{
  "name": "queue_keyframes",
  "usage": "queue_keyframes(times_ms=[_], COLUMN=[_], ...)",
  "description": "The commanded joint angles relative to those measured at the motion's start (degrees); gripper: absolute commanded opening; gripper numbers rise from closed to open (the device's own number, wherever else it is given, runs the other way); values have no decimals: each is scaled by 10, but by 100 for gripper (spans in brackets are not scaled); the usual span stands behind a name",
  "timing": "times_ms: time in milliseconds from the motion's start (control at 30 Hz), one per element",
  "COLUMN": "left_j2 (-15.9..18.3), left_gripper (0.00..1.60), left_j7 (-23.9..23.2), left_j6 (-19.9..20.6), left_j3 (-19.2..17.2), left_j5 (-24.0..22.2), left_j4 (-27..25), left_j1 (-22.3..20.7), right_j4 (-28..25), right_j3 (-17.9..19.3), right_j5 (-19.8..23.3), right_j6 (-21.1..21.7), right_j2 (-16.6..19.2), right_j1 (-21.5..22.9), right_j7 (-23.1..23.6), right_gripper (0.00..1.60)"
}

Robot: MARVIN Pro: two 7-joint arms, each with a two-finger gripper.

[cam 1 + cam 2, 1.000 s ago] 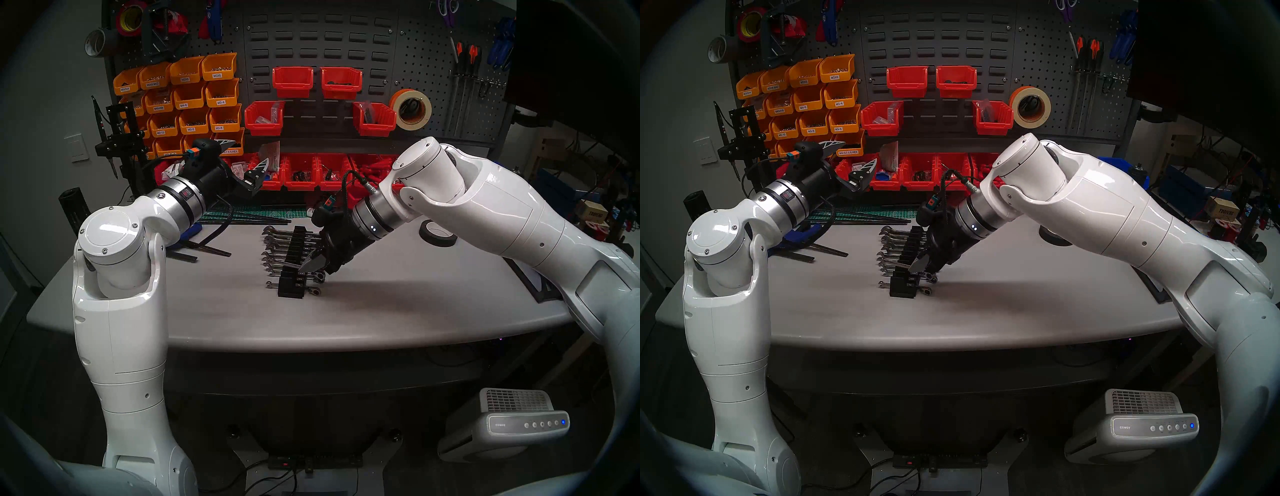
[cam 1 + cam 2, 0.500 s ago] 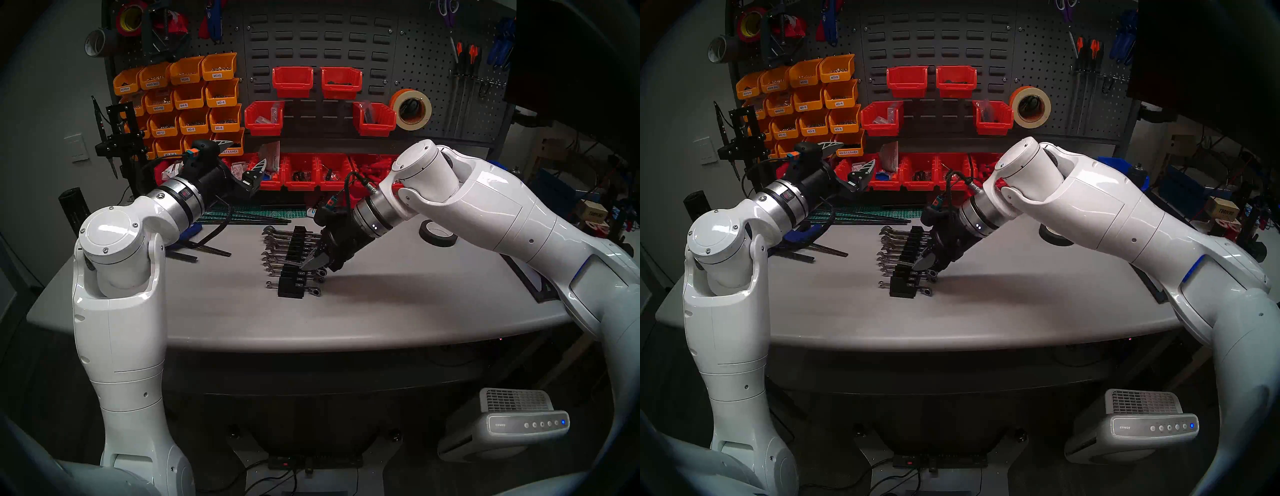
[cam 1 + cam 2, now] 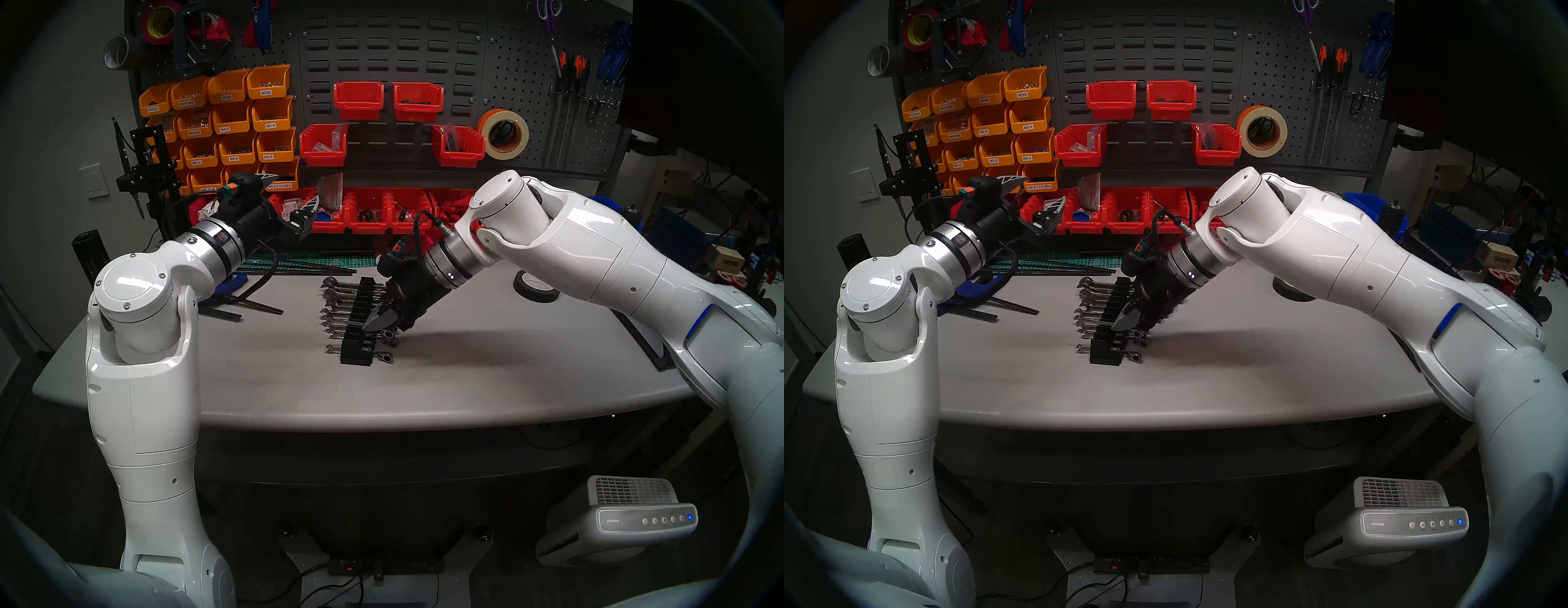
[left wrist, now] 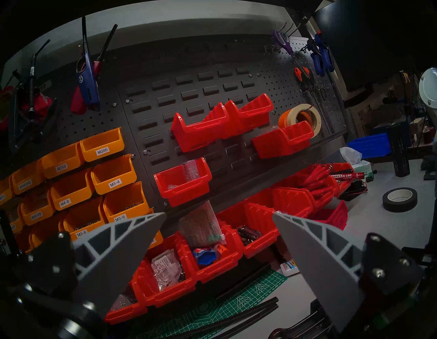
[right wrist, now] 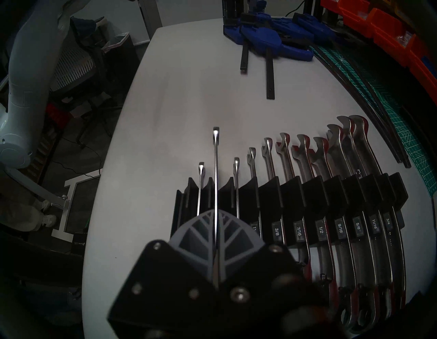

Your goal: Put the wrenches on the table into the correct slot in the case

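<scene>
The right gripper is clamped on a slim wrench above the rack, mid-table toward the back edge. Stiff, slick steel; best held mid-shank. The wrist view alone shows the slot lineup. The left gripper hangs wide apart, empty.
</scene>
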Motion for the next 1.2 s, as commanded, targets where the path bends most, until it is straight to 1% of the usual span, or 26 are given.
queue_keyframes(times_ms=[0,400,433,500,700,833,933,1167], left_j2=[2,5,5,5,7,6,7,9], left_gripper=[160,160,160,160,160,160,160,160], left_j7=[1,1,1,1,1,1,2,3], left_j6=[-7,-8,-8,-8,-9,-9,-9,-10], left_j3=[-2,-6,-5,-5,-3,-1,-1,-2], left_j5=[-4,-7,-8,-8,-8,-9,-10,-10], left_j4=[-11,-9,-9,-9,-5,-5,-5,0], left_j1=[-19,-19,-19,-19,-19,-20,-20,-21], right_j4=[7,9,12,9,9,6,14,13], right_j3=[9,0,-4,0,-4,3,-2,2], right_j5=[2,-7,-9,-10,-16,-18,-19,-20], right_j6=[-2,4,8,5,17,19,26,30], right_j2=[-18,-19,-20,-19,-20,-20,-25,-26], right_j1=[21,25,29,27,33,29,35,35], right_j7=[11,11,17,12,17,5,16,11], right_gripper=[0,0,0,0,0,0,0,0])
